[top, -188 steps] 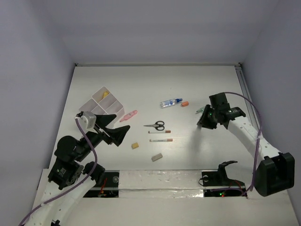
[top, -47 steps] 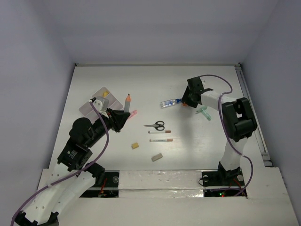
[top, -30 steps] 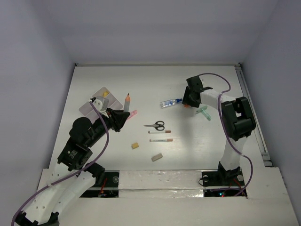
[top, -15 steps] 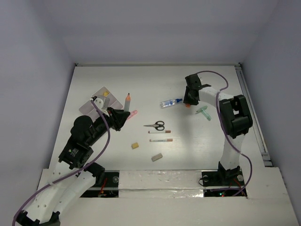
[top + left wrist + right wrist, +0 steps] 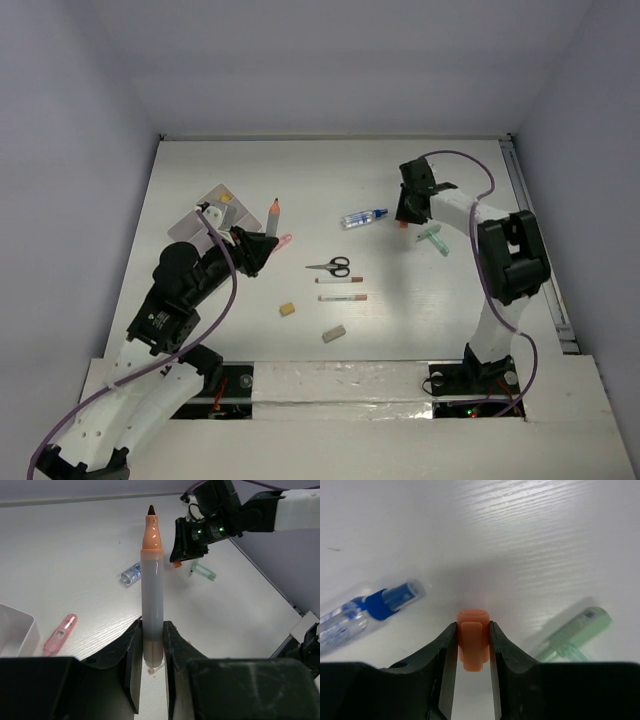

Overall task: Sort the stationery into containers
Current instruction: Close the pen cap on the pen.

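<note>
White tabletop fills the view between pale walls. At its left sits the compartment tray. Just right of the tray, the left gripper is clenched on a grey marker whose orange tip points toward the top of the frame. Scissors lie near the centre. At upper right, the right gripper pinches a small orange cap just above the table, between a blue-capped tube and a green piece.
</note>
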`<state>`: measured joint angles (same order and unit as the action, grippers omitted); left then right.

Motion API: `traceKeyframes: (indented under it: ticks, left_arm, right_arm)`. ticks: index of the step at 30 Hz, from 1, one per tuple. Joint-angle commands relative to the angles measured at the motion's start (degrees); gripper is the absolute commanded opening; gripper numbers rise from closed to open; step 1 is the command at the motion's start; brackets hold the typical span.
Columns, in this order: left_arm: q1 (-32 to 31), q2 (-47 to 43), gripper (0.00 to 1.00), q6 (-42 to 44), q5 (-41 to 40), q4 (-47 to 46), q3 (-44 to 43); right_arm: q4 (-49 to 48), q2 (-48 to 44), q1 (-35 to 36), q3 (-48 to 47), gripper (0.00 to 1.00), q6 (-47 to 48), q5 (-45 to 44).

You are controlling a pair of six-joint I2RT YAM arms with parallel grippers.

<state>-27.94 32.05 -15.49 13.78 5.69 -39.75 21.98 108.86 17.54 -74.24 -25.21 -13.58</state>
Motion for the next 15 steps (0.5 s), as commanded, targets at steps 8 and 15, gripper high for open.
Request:
traceKeyframes:
  ticks: [8, 15]
  left_arm:
    - [2.5, 3.5, 0.00, 0.0, 2.5, -4.3, 0.4]
    - [4.7, 6.6, 0.00, 0.4, 2.0, -4.3, 0.1]
  right_arm:
    - [-21.4, -23.2, 6.4, 7.4, 0.21, -3.9, 12.4]
    - [-34.0, -22.6, 18.0, 2.6, 0.21, -9.0, 17.6]
